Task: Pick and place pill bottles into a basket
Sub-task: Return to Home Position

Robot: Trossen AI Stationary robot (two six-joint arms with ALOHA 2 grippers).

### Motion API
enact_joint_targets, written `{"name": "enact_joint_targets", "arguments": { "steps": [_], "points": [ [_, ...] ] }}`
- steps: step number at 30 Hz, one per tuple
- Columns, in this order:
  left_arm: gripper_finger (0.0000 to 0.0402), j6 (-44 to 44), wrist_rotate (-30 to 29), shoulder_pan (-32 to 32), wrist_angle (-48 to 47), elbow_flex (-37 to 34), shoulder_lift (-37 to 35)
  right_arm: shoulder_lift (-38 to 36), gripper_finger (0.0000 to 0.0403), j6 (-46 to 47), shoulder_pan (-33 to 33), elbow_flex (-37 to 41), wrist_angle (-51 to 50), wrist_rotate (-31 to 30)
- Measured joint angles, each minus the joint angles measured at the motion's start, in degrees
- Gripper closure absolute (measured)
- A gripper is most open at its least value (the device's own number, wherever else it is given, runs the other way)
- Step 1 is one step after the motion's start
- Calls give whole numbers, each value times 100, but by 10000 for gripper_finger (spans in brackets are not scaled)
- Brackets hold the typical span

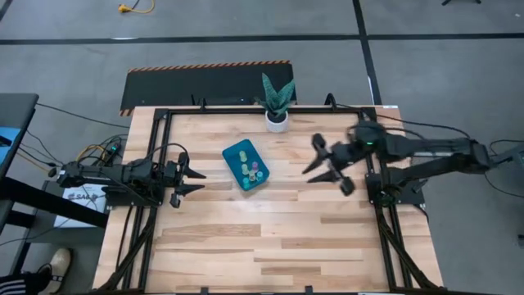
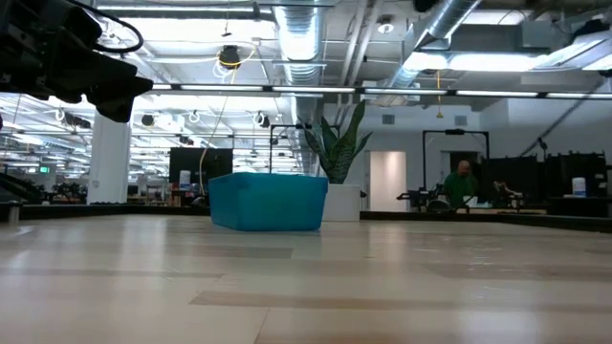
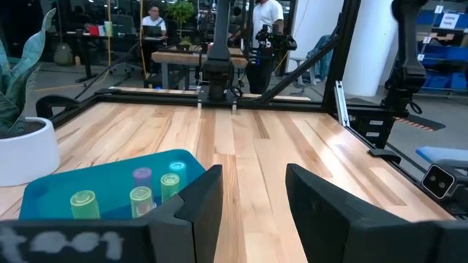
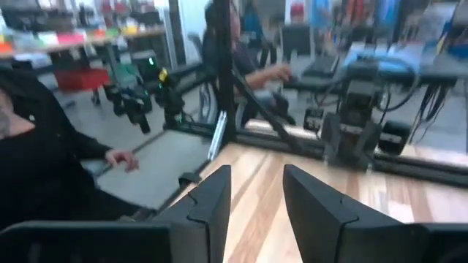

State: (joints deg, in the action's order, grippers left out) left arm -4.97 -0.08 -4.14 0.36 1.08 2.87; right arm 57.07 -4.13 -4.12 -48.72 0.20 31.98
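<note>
The teal-blue basket [image 1: 246, 164] lies on the table's middle, toward the far side, and shows in the low view [image 2: 268, 201]. Several pastel pill bottles [image 1: 254, 172] stand upright inside it, also seen in the left wrist view [image 3: 139, 196]. My left gripper [image 1: 196, 181] is open and empty at the table's left, pointing toward the basket. My right gripper [image 1: 321, 166] is open and empty, raised to the right of the basket.
A white pot with a green plant [image 1: 277, 117] stands at the far edge behind the basket. Black frame rails [image 1: 385, 197] run along the table's left and right sides. People show in the room beyond the table.
</note>
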Motion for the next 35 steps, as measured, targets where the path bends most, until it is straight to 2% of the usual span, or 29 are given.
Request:
{"name": "enact_joint_targets", "arguments": {
  "steps": [7,13,20,23,26,28,33,35],
  "points": [
    [262,0,-22,0,0,0,-2,-2002,284,212,57,1743,1305,303],
    [262,0,-22,0,0,0,-2,-3551,284,368,349,2698,1865,234],
    [262,0,-26,0,0,0,-2,-4869,284,113,808,3550,1762,-634],
    [262,0,-26,2,0,0,-2,-5311,284,101,1009,3914,1774,-922],
    [262,0,-28,2,0,0,-2,-5695,284,64,1230,4204,1798,-948],
    [262,0,-28,2,0,0,-2,-5693,284,-67,1374,4355,1904,-987],
    [262,-2,-33,0,2,0,-2,-5693,284,-354,1652,4364,1350,-1560],
    [262,0,-37,1,2,0,-2,-5693,284,-469,1798,4365,1289,-1573]
  ]
}}
